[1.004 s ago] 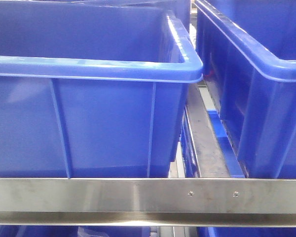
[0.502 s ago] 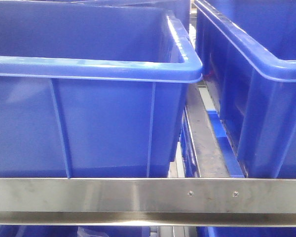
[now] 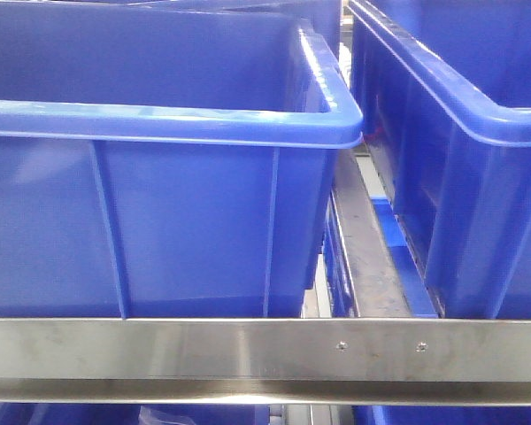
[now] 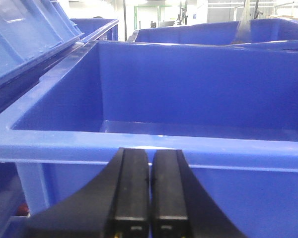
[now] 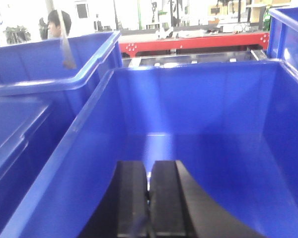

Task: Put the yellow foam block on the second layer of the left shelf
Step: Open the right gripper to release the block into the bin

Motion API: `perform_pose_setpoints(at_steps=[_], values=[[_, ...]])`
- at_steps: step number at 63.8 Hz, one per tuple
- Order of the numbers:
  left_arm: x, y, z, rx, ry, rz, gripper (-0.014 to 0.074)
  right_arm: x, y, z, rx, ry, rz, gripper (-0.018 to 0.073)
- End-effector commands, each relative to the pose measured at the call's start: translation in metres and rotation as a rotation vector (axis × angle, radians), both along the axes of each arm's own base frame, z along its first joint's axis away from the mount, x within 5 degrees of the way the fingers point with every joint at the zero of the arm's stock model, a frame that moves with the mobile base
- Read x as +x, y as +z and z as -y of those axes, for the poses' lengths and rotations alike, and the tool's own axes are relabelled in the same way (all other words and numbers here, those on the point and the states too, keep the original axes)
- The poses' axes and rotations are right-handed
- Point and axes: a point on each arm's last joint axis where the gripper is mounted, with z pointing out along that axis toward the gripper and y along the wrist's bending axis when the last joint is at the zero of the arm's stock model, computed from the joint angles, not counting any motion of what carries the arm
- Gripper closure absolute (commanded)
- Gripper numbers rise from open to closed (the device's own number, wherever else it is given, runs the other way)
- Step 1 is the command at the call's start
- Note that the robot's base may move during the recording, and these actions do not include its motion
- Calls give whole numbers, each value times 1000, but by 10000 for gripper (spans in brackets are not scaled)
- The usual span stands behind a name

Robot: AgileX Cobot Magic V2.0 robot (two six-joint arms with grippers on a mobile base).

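Observation:
The yellow foam block shows in no view. In the left wrist view my left gripper [image 4: 150, 151] is shut and empty, its black fingers side by side just before the near rim of a blue bin [image 4: 154, 144]. The bin's visible inside holds nothing. In the right wrist view my right gripper [image 5: 149, 166] is shut and empty, pointing into another blue bin [image 5: 203, 109] whose visible inside holds nothing. Neither gripper shows in the front view.
The front view shows a blue bin [image 3: 159, 221] at left and another [image 3: 460, 159] at right on a shelf behind a steel rail [image 3: 265, 354]. A metal gap [image 3: 367, 257] runs between them. More blue bins [image 4: 20, 39] stand around. A person [image 5: 57, 25] stands far back.

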Motion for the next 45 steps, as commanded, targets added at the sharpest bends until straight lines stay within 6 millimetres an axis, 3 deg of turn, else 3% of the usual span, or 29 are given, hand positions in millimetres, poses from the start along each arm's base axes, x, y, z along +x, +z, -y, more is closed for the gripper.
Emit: perform_pose_setpoints(at_steps=[1, 22, 45], values=[[-1, -1, 0, -10, -2, 75, 472, -8, 18, 1, -46, -7, 79, 505], [-1, -1, 0, -10, -2, 75, 472, -55, 25, 4, -143, 5, 122, 505], [-1, -1, 0, -10, -2, 75, 472, -100, -12, 8, -116, 2, 243, 505]])
